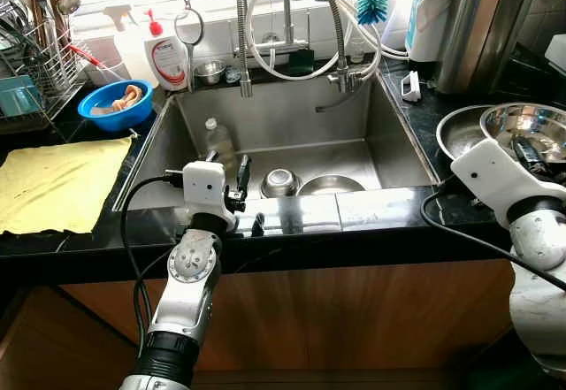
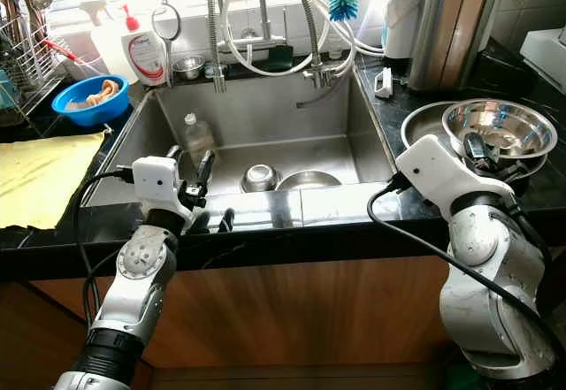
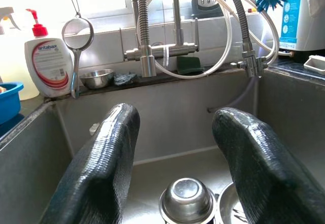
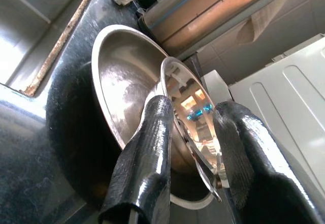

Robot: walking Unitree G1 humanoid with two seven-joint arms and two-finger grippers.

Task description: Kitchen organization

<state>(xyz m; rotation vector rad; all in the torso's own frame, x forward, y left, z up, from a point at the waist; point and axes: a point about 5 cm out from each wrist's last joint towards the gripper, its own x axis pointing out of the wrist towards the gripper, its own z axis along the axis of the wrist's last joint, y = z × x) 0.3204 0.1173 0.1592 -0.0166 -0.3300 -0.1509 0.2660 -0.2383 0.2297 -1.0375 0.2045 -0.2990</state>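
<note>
My left gripper (image 1: 228, 167) hovers open over the front edge of the steel sink (image 1: 292, 116), with nothing between its fingers. Just beyond it in the sink lie a small upturned steel bowl (image 3: 187, 198), a wider steel dish (image 1: 329, 184) and a clear plastic bottle (image 1: 217, 138). On the right counter my right gripper (image 4: 195, 127) is open at the rim of a shiny steel bowl (image 1: 531, 125), one finger outside and one inside. That bowl sits over the right side of a larger steel bowl (image 1: 460, 133).
A yellow cloth (image 1: 57, 182) covers the left counter, with a blue bowl (image 1: 113, 104), a soap bottle (image 1: 166, 57) and a dish rack (image 1: 35, 63) behind it. Faucet hoses (image 1: 332, 19) arch over the sink. A tall steel container (image 1: 482, 23) stands at the back right.
</note>
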